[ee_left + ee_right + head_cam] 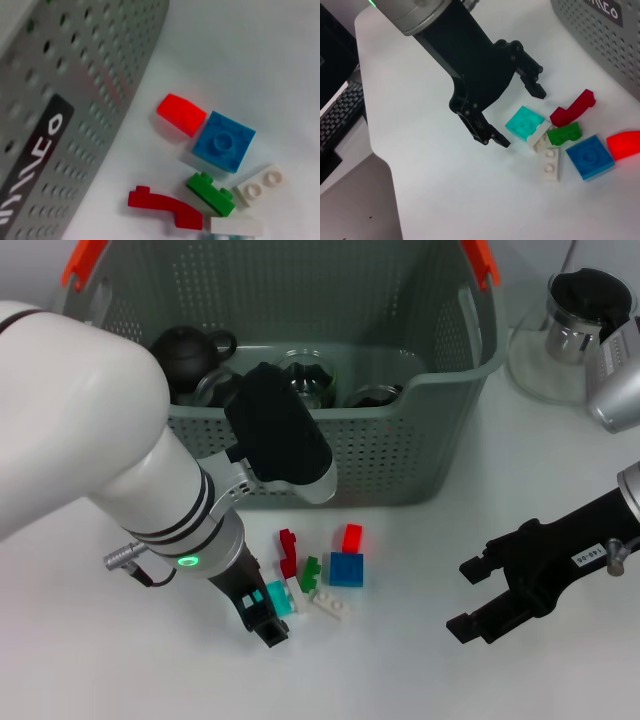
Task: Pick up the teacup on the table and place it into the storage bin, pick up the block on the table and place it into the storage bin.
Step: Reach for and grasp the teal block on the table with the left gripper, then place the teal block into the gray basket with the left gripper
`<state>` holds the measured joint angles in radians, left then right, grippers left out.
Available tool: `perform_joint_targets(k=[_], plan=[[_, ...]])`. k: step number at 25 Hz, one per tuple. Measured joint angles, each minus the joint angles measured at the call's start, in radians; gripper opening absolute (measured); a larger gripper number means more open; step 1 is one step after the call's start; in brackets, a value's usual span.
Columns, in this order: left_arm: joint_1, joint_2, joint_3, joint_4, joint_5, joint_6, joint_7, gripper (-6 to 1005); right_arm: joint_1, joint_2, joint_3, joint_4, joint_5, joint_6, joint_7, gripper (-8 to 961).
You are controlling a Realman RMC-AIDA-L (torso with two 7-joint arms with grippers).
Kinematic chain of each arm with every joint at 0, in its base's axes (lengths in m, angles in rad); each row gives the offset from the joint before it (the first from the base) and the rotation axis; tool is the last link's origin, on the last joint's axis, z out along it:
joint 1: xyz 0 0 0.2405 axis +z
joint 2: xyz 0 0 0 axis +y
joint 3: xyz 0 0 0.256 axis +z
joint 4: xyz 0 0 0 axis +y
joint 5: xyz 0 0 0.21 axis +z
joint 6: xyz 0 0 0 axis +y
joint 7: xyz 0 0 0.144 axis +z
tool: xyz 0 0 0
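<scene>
The left gripper (516,112) hangs with jaws spread around the teal block (524,121) on the table (90,660), beside the loose brick cluster before the storage bin (400,455) — the dark-red curved block (165,206) lies beside the green one. The right gripper (468,598) waits open, well apart.

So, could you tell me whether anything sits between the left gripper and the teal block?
Nothing visible does. The left gripper hangs open right beside the teal block, fingers either side of its near edge. A white block touches its far side, away from the gripper.
</scene>
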<state>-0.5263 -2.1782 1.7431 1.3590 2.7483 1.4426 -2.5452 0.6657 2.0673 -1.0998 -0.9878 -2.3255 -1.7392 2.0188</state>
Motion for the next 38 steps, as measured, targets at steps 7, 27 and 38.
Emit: perform_joint_targets(k=[7, 27, 38], plan=[[-0.001, 0.000, 0.026, -0.016, 0.025, -0.031, -0.035, 756, 0.001, 0.001, 0.000, 0.000, 0.000, 0.000, -0.001, 944], [-0.009, 0.000, 0.056, -0.013, 0.026, -0.038, -0.050, 496, 0.005, -0.001, 0.003, 0.000, 0.001, 0.001, 0.001, 945], [0.020, 0.005, -0.129, 0.277, -0.008, 0.231, -0.038, 426, 0.004, -0.008, 0.012, 0.000, 0.002, -0.002, -0.006, 944]])
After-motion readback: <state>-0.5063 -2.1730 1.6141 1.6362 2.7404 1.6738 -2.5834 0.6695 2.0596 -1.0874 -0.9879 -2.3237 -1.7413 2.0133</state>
